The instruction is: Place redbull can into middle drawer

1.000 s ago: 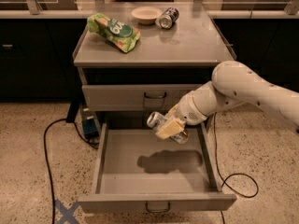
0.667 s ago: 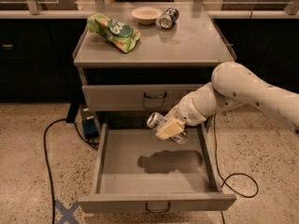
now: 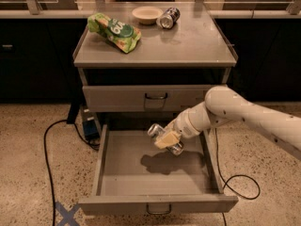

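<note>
My gripper [image 3: 166, 140] is at the end of the white arm [image 3: 244, 114] that reaches in from the right. It is shut on the redbull can [image 3: 159, 135], a slim silver can held tilted above the open middle drawer [image 3: 155, 173]. The can hangs over the back middle of the drawer and casts a shadow on the drawer floor. The drawer is pulled fully out, with its dark wire handle [image 3: 158, 211] at the front. The upper drawer [image 3: 155, 98] above it is closed.
On the cabinet top [image 3: 188, 44] lie a green chip bag [image 3: 114, 31], a pale bowl [image 3: 146, 14] and a shorter dark can [image 3: 168, 18] on its side. A blue object [image 3: 90, 128] and black cables [image 3: 51, 164] lie on the floor left; another cable [image 3: 242, 185] loops right.
</note>
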Robot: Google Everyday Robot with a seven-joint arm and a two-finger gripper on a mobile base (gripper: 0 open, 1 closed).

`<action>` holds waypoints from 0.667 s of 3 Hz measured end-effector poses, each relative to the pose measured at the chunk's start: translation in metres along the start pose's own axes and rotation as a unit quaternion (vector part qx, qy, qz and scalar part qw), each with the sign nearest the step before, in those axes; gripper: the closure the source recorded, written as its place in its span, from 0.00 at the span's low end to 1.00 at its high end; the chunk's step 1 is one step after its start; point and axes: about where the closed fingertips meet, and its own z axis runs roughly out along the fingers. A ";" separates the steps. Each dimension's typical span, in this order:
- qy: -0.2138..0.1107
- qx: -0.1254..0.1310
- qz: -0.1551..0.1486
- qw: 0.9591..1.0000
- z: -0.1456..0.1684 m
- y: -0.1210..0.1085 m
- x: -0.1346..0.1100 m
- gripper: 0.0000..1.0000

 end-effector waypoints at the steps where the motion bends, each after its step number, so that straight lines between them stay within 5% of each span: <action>1: -0.004 -0.010 0.038 0.999 0.040 -0.012 0.029 1.00; 2: -0.002 -0.042 0.071 0.997 0.093 -0.008 0.069 1.00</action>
